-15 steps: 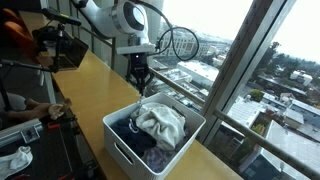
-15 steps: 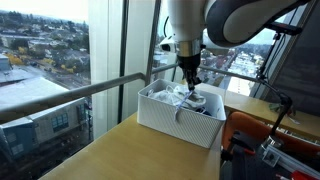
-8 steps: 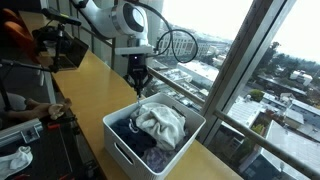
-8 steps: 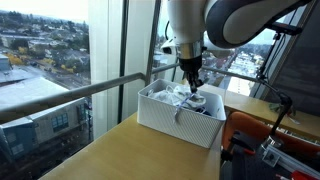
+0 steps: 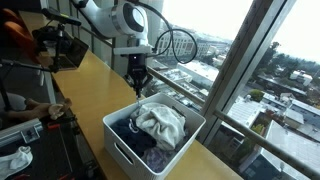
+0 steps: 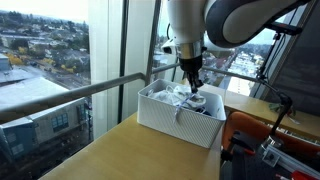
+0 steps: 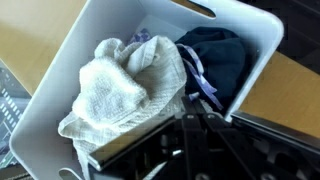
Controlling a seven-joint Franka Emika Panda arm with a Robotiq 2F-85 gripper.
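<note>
In an exterior view, the robot's gripper [image 5: 140, 88] is hanging fingers-down just above the far end of a white plastic laundry bin [image 5: 118, 142], with its fingers pressed together. The bin is sitting on a long wooden counter [image 5: 92, 80] that is running beside a tall window [image 5: 235, 60]. A crumpled cream towel [image 5: 160, 122] is filling the right part of the bin, and a dark navy garment [image 5: 125, 130] is lying to its left.

In an exterior view from the opposite side, the gripper [image 6: 192, 85] is hovering low over the right half of the bin [image 6: 172, 120]. It is close to the towel [image 6: 183, 96], though whether it is touching cannot be told. The bin is resting toward the far end of the counter [image 6: 130, 150], near the glass.

In the wrist view, the camera is looking down at a slant into the bin [image 7: 70, 55]. The towel [image 7: 115, 85] is bunching on the left and the navy garment [image 7: 222, 55] is lying on the right, with a strip of lavender cloth [image 7: 197, 82] between them. The dark gripper [image 7: 190, 120] is closed to a point at the near edge.
</note>
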